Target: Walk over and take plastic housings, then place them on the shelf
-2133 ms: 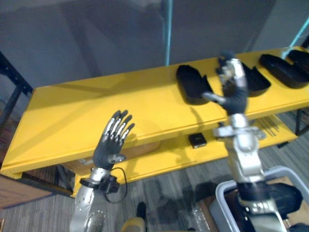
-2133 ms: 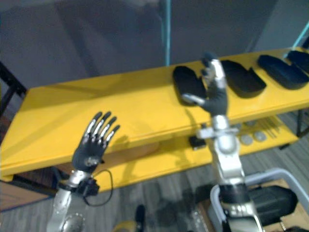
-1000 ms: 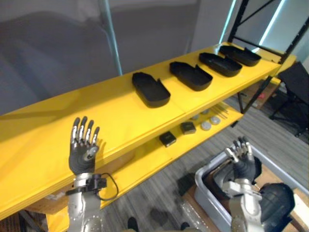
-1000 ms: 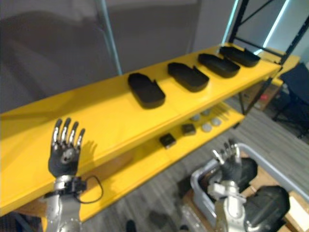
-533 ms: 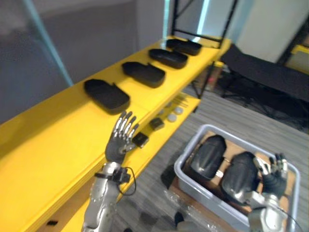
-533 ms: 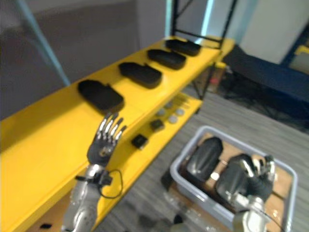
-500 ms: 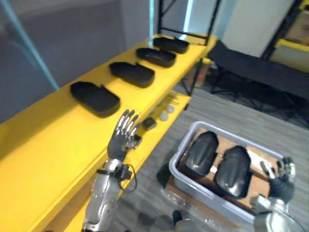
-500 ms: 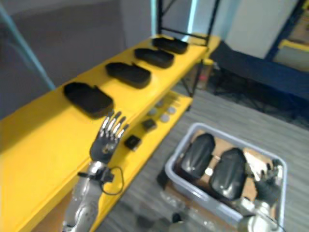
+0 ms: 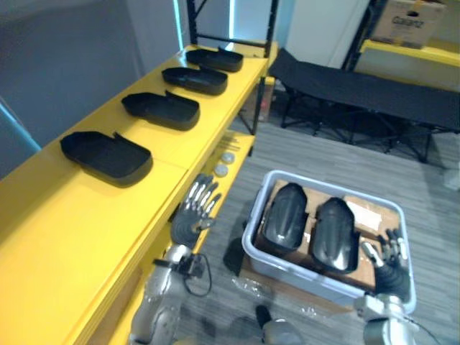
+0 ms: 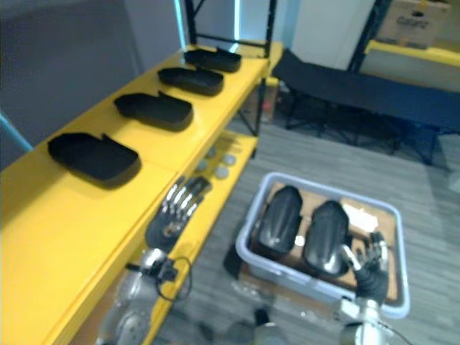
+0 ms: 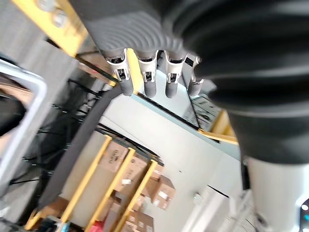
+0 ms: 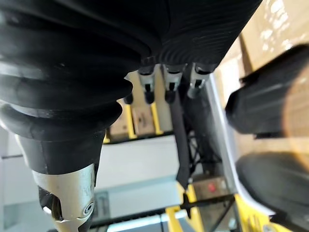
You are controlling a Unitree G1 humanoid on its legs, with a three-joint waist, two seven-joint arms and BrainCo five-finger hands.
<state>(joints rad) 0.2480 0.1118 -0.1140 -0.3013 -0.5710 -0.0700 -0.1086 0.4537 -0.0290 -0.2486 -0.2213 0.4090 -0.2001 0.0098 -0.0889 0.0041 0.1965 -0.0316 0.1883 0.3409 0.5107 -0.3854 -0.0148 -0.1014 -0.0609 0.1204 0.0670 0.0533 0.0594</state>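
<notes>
Black housings (image 9: 106,157) lie in a row along the yellow shelf (image 9: 43,237), upper left. Lower centre-left, the left hand (image 9: 188,224) has straight, spread fingers and holds nothing. Right of centre, two plastic housings (image 9: 284,215) sit in a grey bin (image 9: 302,277). Lower right, the right hand (image 9: 392,269) is splayed and empty by the bin's rim.

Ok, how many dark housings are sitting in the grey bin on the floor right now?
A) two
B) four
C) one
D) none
A: a left housing and a right housing lie side by side in the grey bin, and no others are in it.
</notes>
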